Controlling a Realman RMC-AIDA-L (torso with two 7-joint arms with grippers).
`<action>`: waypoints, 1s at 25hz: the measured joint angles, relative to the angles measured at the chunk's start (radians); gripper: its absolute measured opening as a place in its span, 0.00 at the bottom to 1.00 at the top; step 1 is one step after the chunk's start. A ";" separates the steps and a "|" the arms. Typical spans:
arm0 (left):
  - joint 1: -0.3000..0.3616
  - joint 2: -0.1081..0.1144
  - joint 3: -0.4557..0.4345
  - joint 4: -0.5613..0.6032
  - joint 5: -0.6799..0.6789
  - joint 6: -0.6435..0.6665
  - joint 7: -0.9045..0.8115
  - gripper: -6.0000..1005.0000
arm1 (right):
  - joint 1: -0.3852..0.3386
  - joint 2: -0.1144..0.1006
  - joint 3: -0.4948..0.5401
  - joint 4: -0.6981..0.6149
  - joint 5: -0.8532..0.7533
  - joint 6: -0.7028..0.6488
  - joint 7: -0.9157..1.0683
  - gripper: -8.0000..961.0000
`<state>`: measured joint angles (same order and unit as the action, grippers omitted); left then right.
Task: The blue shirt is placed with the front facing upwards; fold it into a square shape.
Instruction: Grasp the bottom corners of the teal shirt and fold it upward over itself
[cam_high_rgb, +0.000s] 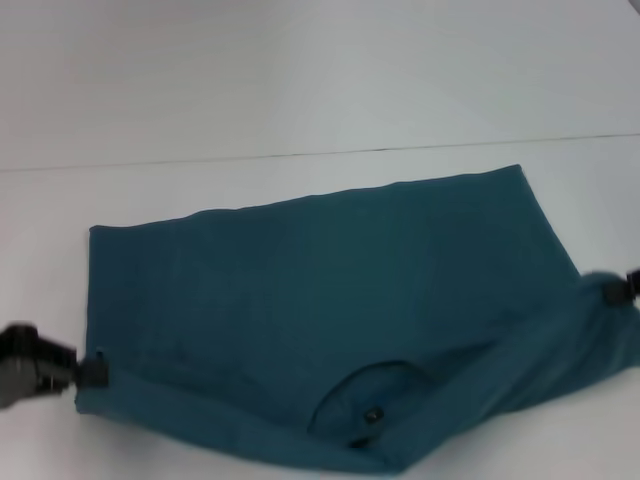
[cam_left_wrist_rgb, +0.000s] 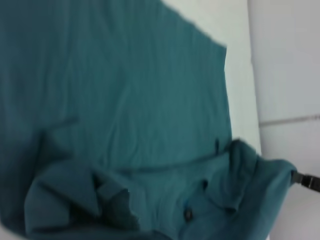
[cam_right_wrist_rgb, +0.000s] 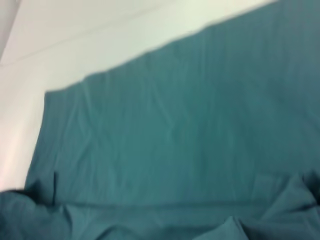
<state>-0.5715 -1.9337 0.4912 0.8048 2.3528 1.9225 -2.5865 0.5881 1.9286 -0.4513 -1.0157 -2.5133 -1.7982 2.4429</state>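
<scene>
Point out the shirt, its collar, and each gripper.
shirt (cam_high_rgb: 330, 270): head view, plain middle of the cloth.
collar (cam_high_rgb: 375, 368): head view, upper curved rim.
left gripper (cam_high_rgb: 92, 373): head view, fingertips at shirt edge.
right gripper (cam_high_rgb: 622, 288): head view, fingertips.

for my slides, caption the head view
Both grippers, left and right, grip the shirt at opposite edges.

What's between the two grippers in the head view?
Only the blue shirt, spanning from the left gripper at its one edge to the right gripper at the other; the collar lies between them.
</scene>
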 joint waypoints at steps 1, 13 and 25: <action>-0.012 0.006 -0.010 -0.002 0.000 -0.008 -0.012 0.02 | 0.010 -0.002 0.012 0.000 0.001 0.014 0.005 0.05; -0.085 0.053 -0.007 -0.095 0.006 -0.267 -0.121 0.02 | 0.075 -0.036 0.028 0.106 0.120 0.247 0.079 0.05; -0.156 0.048 0.066 -0.188 0.007 -0.517 -0.130 0.02 | 0.134 -0.020 -0.094 0.282 0.115 0.581 0.128 0.05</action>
<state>-0.7279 -1.8855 0.5570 0.6170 2.3600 1.4052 -2.7167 0.7217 1.9087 -0.5451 -0.7340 -2.3985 -1.2173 2.5711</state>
